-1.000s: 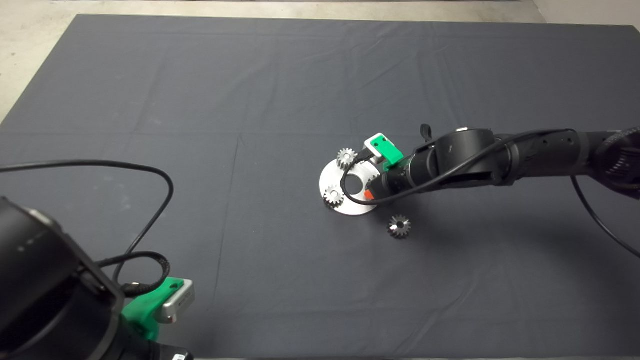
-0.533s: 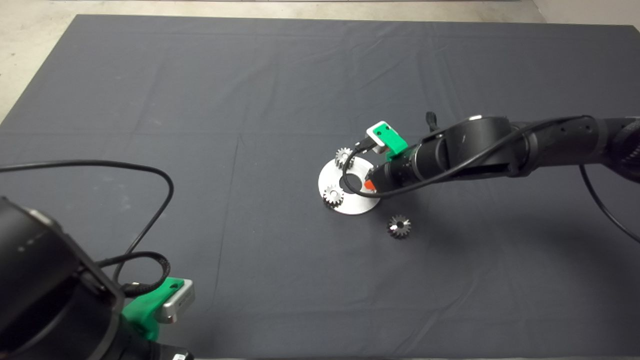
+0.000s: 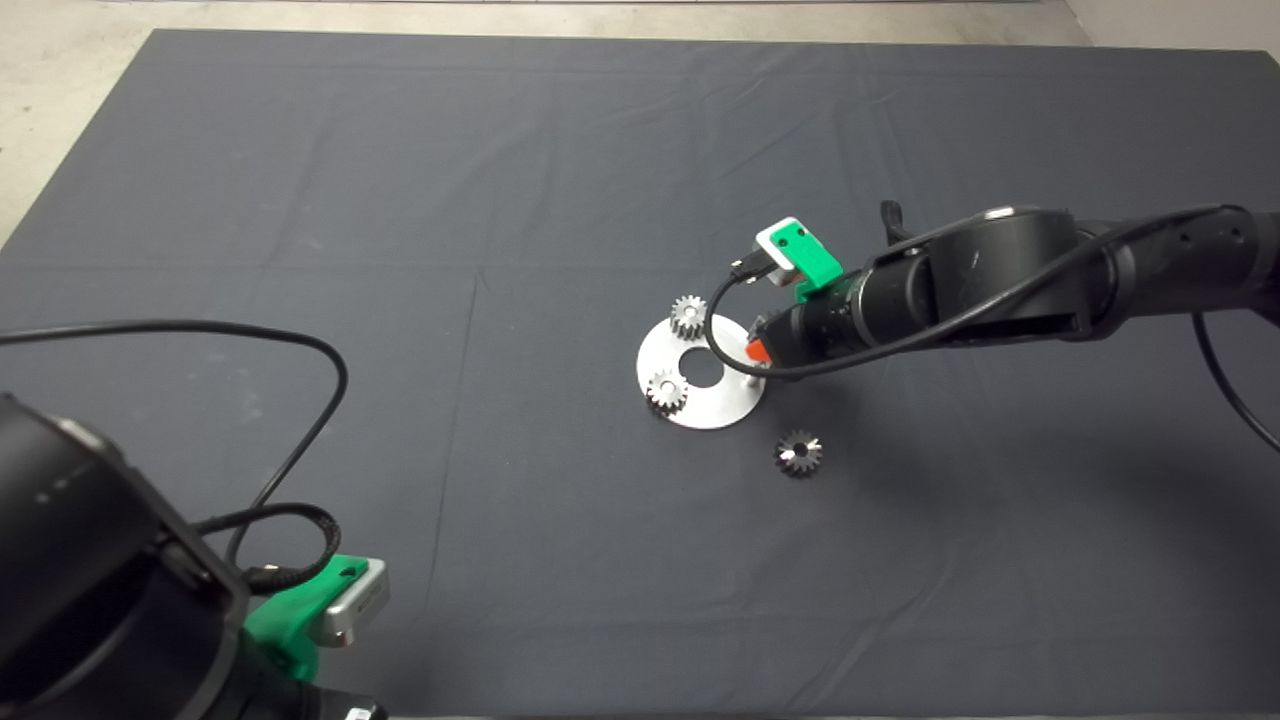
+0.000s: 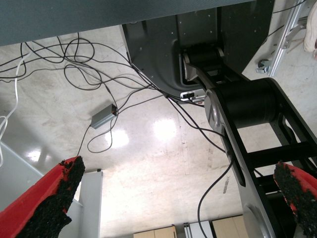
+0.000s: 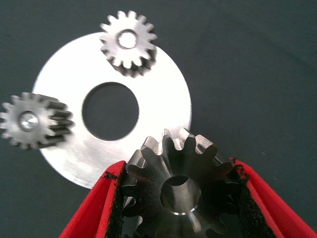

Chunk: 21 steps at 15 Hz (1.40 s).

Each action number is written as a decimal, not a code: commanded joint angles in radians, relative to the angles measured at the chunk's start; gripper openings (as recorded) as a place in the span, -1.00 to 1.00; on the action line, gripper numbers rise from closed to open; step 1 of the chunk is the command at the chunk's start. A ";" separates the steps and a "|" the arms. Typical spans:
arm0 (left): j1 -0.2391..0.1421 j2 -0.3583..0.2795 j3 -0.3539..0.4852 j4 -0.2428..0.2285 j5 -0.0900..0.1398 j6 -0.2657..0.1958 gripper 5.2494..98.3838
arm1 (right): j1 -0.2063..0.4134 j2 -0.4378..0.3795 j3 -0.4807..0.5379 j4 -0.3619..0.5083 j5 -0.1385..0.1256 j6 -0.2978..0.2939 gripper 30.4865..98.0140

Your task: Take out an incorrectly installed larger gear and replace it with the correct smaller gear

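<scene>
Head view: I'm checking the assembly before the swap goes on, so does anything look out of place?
One post on the round plate stands bare; the right claw holds the larger gear above it. A smaller gear lies loose on the mat.

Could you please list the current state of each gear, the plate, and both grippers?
larger gear: clamped between the right gripper's fingers, lifted off its peg
right gripper: shut on the larger gear, above the plate's edge
round steel plate: flat on the mat, one bare peg
two small gears: seated on pegs
smaller gear: loose on the mat beside the plate
left gripper: open, parked at the lower left
</scene>
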<state>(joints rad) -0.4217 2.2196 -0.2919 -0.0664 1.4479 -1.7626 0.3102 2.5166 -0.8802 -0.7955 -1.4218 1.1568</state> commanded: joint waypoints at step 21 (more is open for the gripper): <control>-0.014 0.001 0.018 -0.016 0.000 -0.006 1.00 | -0.040 -0.276 0.060 -0.021 -0.002 0.144 -0.47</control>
<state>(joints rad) -0.4217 2.2217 -0.2919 -0.0664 1.4470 -1.7626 0.2525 2.2394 -0.8221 -0.7955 -1.4355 1.2854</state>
